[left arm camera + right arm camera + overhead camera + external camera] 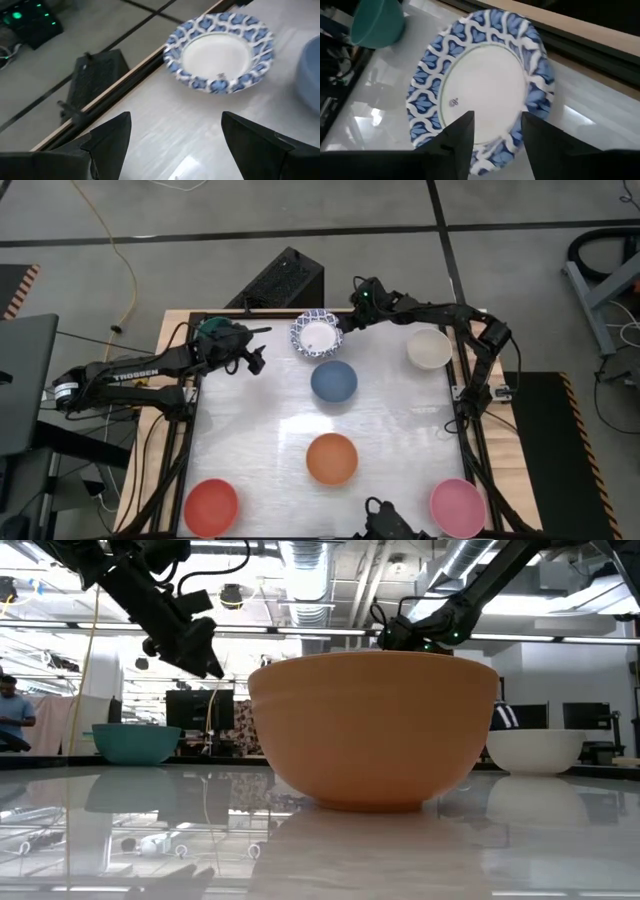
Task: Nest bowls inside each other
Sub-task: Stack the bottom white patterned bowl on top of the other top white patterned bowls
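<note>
The blue-rimmed white bowl (317, 336) sits at the far edge of the counter (260, 450), and everything else is placed from it here. The right gripper (352, 318) hangs just beside that bowl's far-right rim; in the right wrist view its two dark fingers (459, 137) stand apart over the patterned rim, with nothing between them, so it is released and holds no bowl. The left gripper (255, 362) hovers to the left of the blue-rimmed bowl, near but apart from it, its fingers (107, 135) spread wide and empty in the left wrist view. The teal bowl (218, 330) lies farther left of the blue-rimmed bowl, partly under the left arm. The blue bowl (333, 381) sits just beside the blue-rimmed bowl on its near side, a little to the right. The cream bowl (429, 348) stands well to the right of it. The orange bowl (332, 458) lies beyond the blue one, well toward the near side. The red bowl (211, 507) and the pink bowl (458, 507) sit farthest from it, at the near left and near right corners.
</note>
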You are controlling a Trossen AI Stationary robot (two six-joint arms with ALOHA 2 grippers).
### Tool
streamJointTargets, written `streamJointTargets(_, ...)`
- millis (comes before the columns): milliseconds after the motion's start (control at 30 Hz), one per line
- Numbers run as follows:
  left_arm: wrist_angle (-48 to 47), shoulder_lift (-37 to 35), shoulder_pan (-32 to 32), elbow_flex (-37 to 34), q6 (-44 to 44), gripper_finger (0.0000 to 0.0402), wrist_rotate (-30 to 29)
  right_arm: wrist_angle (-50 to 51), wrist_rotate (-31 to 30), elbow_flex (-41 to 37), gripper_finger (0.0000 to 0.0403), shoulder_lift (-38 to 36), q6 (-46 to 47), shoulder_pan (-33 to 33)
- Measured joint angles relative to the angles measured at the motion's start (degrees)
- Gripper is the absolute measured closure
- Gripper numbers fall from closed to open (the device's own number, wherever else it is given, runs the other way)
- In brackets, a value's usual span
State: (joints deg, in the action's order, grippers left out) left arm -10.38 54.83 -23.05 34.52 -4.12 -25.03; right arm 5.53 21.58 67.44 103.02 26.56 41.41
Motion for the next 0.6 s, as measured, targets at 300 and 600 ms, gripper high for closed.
streamJointTargets(300,-0.7,0.0,-0.1,0.0,0.7,0.0102,-1.3,-2.5,-2.4,0.0,0.0226,-0.1,-1.6,-1.7)
streamJointTargets(600,8.5,0.0,-3.4,-8.8,-1.6,0.0102,4.0,-3.4,-5.9,-2.7,0.0236,0.3,-4.7,-5.2)
